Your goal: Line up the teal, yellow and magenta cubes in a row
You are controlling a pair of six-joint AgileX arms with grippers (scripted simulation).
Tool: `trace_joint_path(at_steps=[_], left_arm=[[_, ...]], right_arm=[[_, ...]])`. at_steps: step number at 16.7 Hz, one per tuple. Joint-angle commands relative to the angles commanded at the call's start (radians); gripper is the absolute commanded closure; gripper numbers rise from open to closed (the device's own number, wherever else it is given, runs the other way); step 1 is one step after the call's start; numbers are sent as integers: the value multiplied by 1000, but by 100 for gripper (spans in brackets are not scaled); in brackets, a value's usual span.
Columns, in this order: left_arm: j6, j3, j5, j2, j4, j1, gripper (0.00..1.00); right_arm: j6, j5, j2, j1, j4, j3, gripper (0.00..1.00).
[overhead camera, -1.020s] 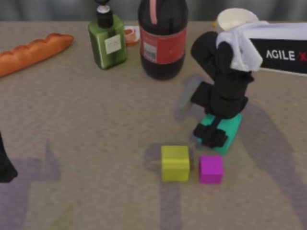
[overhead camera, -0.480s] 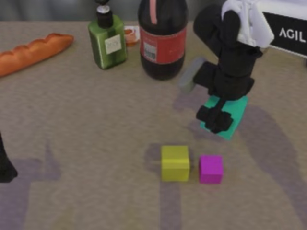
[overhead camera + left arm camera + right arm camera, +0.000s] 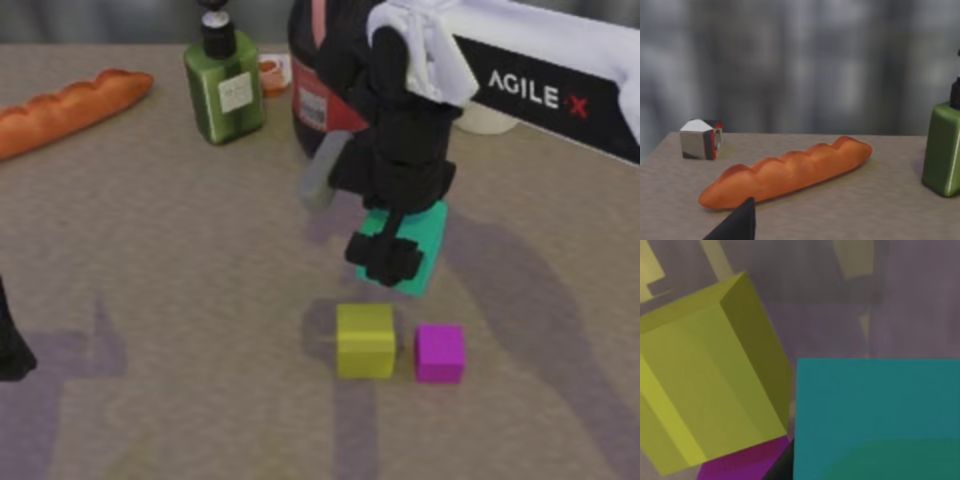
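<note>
My right gripper (image 3: pixel 388 258) is shut on the teal cube (image 3: pixel 425 243) and holds it tilted above the table, just behind the other two cubes. The yellow cube (image 3: pixel 365 340) rests on the table with the smaller magenta cube (image 3: pixel 440 353) close to its right, a narrow gap between them. In the right wrist view the teal cube (image 3: pixel 875 415) fills the near side, with the yellow cube (image 3: pixel 705 390) and a sliver of the magenta cube (image 3: pixel 745 465) below it. My left gripper (image 3: pixel 12 350) is parked at the table's left edge.
A cola bottle (image 3: pixel 335 90) stands right behind the right arm, with a green pump bottle (image 3: pixel 225 85) to its left. A bread loaf (image 3: pixel 70 105) lies at the back left, a white cup (image 3: pixel 490 118) at the back right. A small box (image 3: pixel 701 139) sits beyond the loaf.
My right arm has carried the teal cube up off the table and to the left, from behind the magenta cube to behind the yellow one. The yellow and magenta cubes have not moved.
</note>
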Motion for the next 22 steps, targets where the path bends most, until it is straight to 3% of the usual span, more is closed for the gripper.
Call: trace_joint_path(at_steps=[6, 10, 17, 22], left_arm=[[0, 0, 0, 0, 0, 0, 0], [0, 0, 0, 0, 0, 0, 0], [0, 0, 0, 0, 0, 0, 0], [0, 0, 0, 0, 0, 0, 0]], right_arm=[[-47, 0, 201, 215, -194, 431, 100], [-64, 2, 270, 303, -265, 569, 100], [-62, 2, 267, 304, -251, 560, 100], [-60, 2, 248, 304, -84, 366, 100]])
